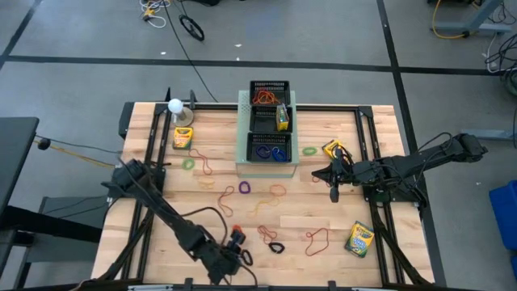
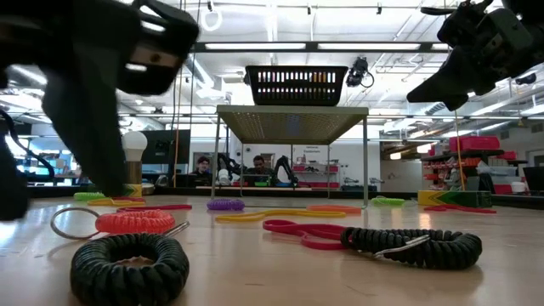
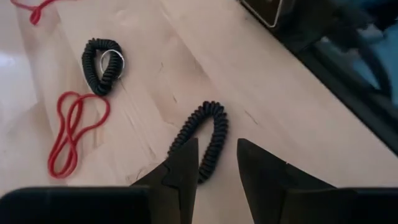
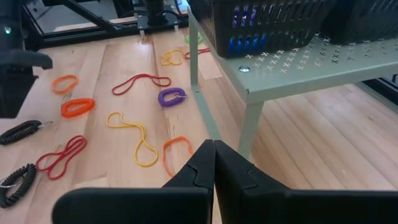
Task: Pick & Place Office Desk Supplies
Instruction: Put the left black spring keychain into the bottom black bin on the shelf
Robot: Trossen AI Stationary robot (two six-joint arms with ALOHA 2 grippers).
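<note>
Coil (image 3: 202,140) lying lengthwise between my left fingers (image 3: 180,171), parted narrow, nothing held; right fingers (image 4: 213,163) pressed together, farther off.

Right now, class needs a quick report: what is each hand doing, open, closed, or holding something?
Left hand: open, empty, fingers straddling one end of a black coiled band on the table.
Right hand: closed, holding nothing.

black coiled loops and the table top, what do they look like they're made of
The black coiled loop and its twin look like matte plastic or rubber spiral cord: tight springy coils, no shine, and the twin carries a thin ring that looks like metal. The table top looks like pale wood planks with a smooth sealed finish, given the visible grain, board seams and soft glare.
</note>
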